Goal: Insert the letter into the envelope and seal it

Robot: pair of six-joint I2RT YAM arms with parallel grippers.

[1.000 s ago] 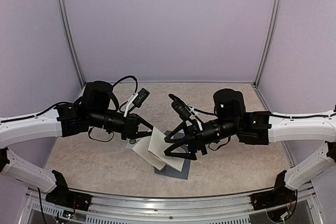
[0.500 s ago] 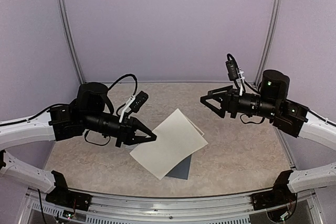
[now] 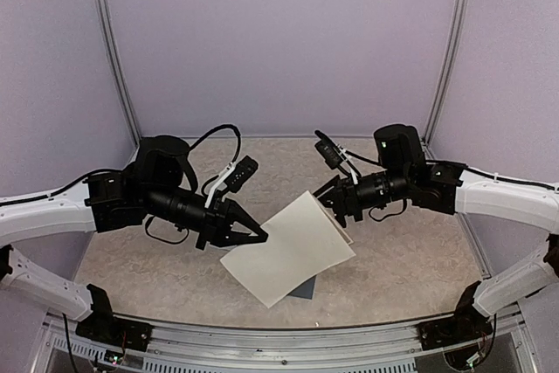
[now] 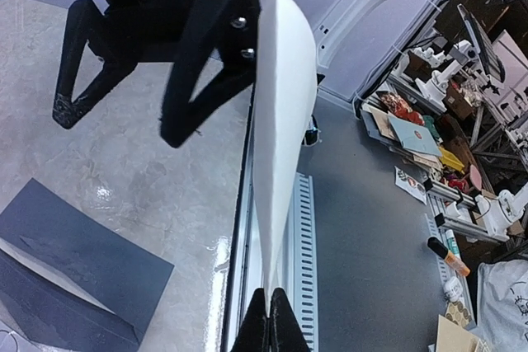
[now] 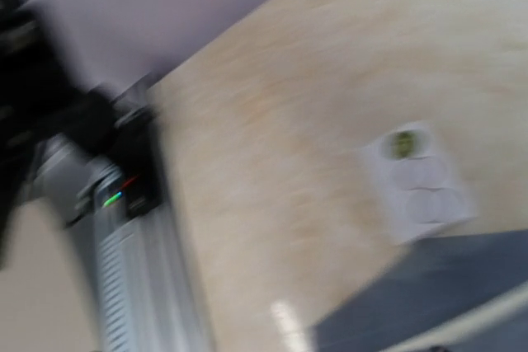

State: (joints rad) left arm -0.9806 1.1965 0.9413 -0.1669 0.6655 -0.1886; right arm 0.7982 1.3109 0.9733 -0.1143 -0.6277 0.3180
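Note:
The letter point(image 3: 288, 249), a white sheet, hangs tilted above the table, and my left gripper point(image 3: 261, 236) is shut on its left edge. The left wrist view shows it edge-on point(image 4: 280, 121), pinched between my left gripper's tips point(image 4: 272, 316). The dark blue-grey envelope point(image 4: 74, 261) lies flat on the table beneath; from the top only a corner of the envelope point(image 3: 306, 286) shows. My right gripper point(image 3: 336, 203) is open at the sheet's far right edge. In the left wrist view the right gripper point(image 4: 120, 121) has its jaws spread beside the sheet, with nothing between them.
The right wrist view is blurred by motion. It shows a small white sticker strip point(image 5: 417, 179) on the beige tabletop point(image 5: 313, 105) next to the envelope point(image 5: 445, 294). A metal rail point(image 3: 279, 342) runs along the table's near edge.
A second ago both grippers were close together at the letter. The right arm then swung up and away to the right, and has now come back to the sheet's far edge. The left gripper keeps hold.

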